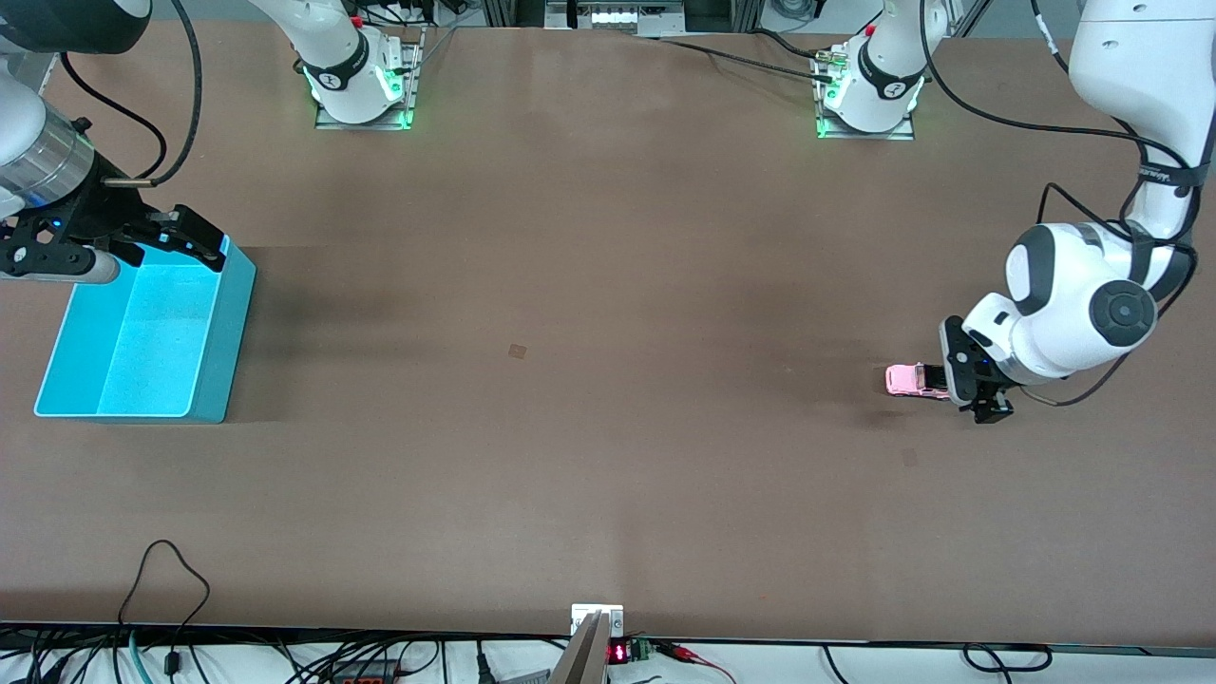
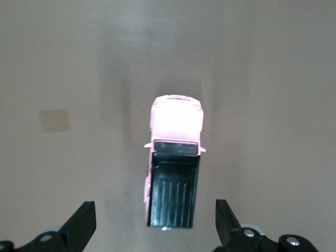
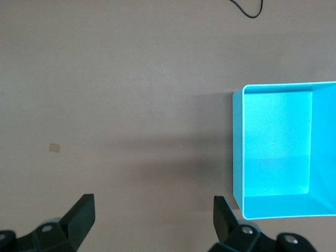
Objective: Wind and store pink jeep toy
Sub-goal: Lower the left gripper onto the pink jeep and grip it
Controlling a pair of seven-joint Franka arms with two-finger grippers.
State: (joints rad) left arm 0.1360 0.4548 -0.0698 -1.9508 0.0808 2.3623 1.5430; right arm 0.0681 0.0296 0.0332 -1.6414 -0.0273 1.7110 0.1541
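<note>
The pink jeep toy (image 1: 907,380) stands on the table near the left arm's end, and its black rear roof section points at my left gripper. My left gripper (image 1: 961,385) is low at the jeep's rear and open. In the left wrist view the jeep (image 2: 176,157) lies lengthwise, with its rear end just between the spread fingertips of the left gripper (image 2: 154,216) and touching neither. My right gripper (image 1: 190,237) is open and empty, up over the edge of the open blue bin (image 1: 223,351) at the right arm's end. The bin (image 3: 237,152) looks empty.
A small tan patch (image 1: 518,351) marks the table's middle, and another (image 1: 909,457) lies nearer the front camera than the jeep. Cables and a small device (image 1: 597,622) sit along the table's front edge. The arm bases stand along the top edge.
</note>
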